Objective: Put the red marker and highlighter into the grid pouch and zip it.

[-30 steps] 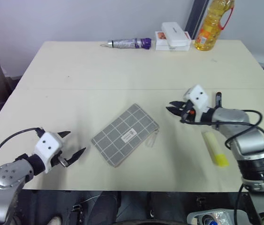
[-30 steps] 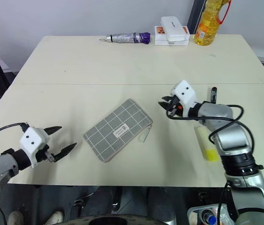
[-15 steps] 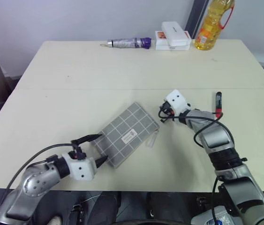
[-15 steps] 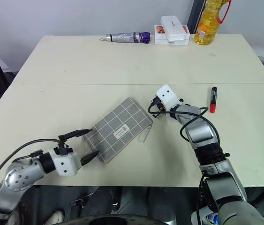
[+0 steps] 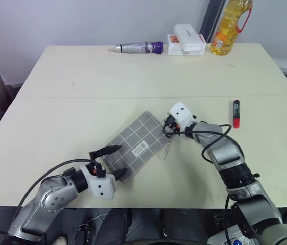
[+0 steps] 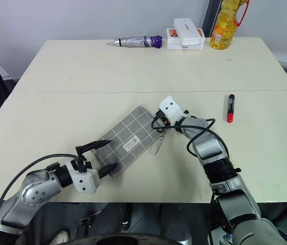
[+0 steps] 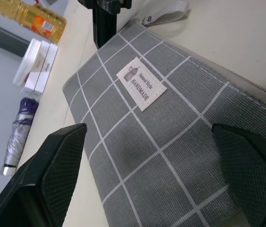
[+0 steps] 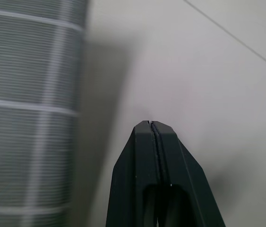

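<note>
Your left tool (image 5: 113,161) gapes wide, straddling the grid pouch (image 5: 138,144) corner; right tool (image 5: 166,124) pinched empty at its far edge; red marker (image 5: 236,113) well apart on the counter (image 5: 82,87).

Looks like a plain office or lab room: pale bare table (image 5: 82,81), grey wall behind, upper right an oil bottle (image 5: 228,28) beside stacked white boxes (image 5: 186,40).

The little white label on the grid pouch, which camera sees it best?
The left wrist view. There the white label sits big on the grid pouch, between the left gripper's open fingers, and its printed words are readable. Both eye views show it only as a tiny white patch. The right wrist view catches grid fabric beside the shut right gripper.
</note>
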You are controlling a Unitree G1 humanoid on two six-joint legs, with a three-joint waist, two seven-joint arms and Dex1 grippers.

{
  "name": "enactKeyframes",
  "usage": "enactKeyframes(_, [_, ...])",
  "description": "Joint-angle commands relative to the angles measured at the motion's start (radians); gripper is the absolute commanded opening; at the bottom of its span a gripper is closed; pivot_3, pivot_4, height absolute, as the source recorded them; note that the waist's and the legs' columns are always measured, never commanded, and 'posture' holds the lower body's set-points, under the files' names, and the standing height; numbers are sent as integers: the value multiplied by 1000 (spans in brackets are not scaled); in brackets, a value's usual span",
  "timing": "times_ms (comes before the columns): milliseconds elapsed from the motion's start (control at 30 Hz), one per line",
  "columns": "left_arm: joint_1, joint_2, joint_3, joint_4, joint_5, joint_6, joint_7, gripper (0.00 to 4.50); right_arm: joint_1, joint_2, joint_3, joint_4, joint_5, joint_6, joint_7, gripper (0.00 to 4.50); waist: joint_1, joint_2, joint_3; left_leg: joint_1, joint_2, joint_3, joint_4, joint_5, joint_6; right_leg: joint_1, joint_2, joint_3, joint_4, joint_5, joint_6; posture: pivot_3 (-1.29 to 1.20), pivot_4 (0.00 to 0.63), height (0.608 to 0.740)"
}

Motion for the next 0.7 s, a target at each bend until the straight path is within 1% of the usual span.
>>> enactKeyframes(33, [9, 24, 24, -2, -50, -35, 1, 4500, 10, 24, 24, -39, 2, 14, 10, 35, -1, 0, 0, 0, 0, 0, 0, 0, 0, 0, 0, 0, 0, 0, 0, 0, 150, 740])
enactKeyframes(100, [20, 36, 55, -15, -127, -6, -19, 4500, 9, 29, 22, -28, -4, 10, 3, 35, -1, 0, 0, 0, 0, 0, 0, 0, 0, 0, 0, 0, 0, 0, 0, 0, 150, 740])
enactKeyframes(200, [45, 54, 117, -51, -307, 105, -78, 4500, 8, 31, 16, -16, -10, 2, -1, 35, -1, 0, 0, 0, 0, 0, 0, 0, 0, 0, 0, 0, 0, 0, 0, 0, 150, 740])
enactKeyframes(300, [95, 132, 188, -78, -496, 222, -206, 4500, 5, 36, 14, -4, -14, -7, -5, 35, -2, 0, 0, 0, 0, 0, 0, 0, 0, 0, 0, 0, 0, 0, 0, 0, 150, 740])
enactKeyframes(333, [107, 158, 204, -83, -535, 250, -241, 4500, 4, 38, 15, 0, -15, -11, -6, 35, -3, 0, 0, 0, 0, 0, -1, 0, 0, 0, 0, 1, 0, 0, 0, 0, 150, 740])
enactKeyframes(500, [132, 244, 229, -115, -627, 320, -371, 4500, 0, 57, 15, 19, -20, -30, -19, 35, -3, 0, 0, 1, 0, 0, -1, 0, 0, 0, 0, 1, 0, 0, 0, 0, 150, 740])
enactKeyframes(600, [113, 271, 221, -101, -588, 289, -407, 4500, 0, 68, 13, 28, -23, -39, -25, 35, -4, 0, 0, 1, 1, 0, -2, 0, 0, 0, 0, 1, 0, 0, 0, 0, 150, 740])
enactKeyframes(700, [66, 270, 187, -66, -524, 240, -415, 4500, -1, 81, 8, 33, -27, -44, -34, 35, -5, 0, 0, 1, 0, 0, -2, 0, 0, 0, 0, 1, 0, 0, 0, 0, 150, 740])
